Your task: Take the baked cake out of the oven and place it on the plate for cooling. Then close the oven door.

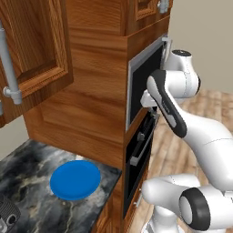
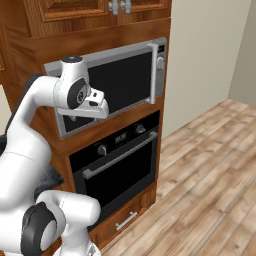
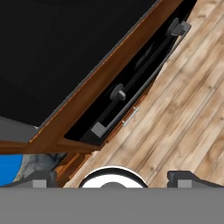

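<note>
Your gripper (image 3: 113, 178) stands wide open and holds nothing; in the hand view its two dark fingertips (image 3: 40, 179) sit far apart at the bottom edge. The white arm is raised in front of the wooden cabinet column, with the hand up beside the silver-framed microwave (image 2: 120, 82).

Below the microwave you can see the black built-in oven (image 2: 117, 167) with its knobs and display strip. The oven door (image 2: 122, 177), a wide black glass-fronted panel with a horizontal silver bar handle (image 2: 120, 155), is shut flush against the front. In the hand view the same handle runs diagonally, with the wooden plank floor (image 3: 183, 109) beyond it.

The round flat bright blue plate (image 1: 75, 179) lies bare on the dark marbled desk (image 1: 32, 168), left of the oven column and near the desk's front edge. A slice of blue shows at the lower left of the hand view too.

You cannot tell where the baked cake sits, since the closed dark door hides the oven's inside.
</note>
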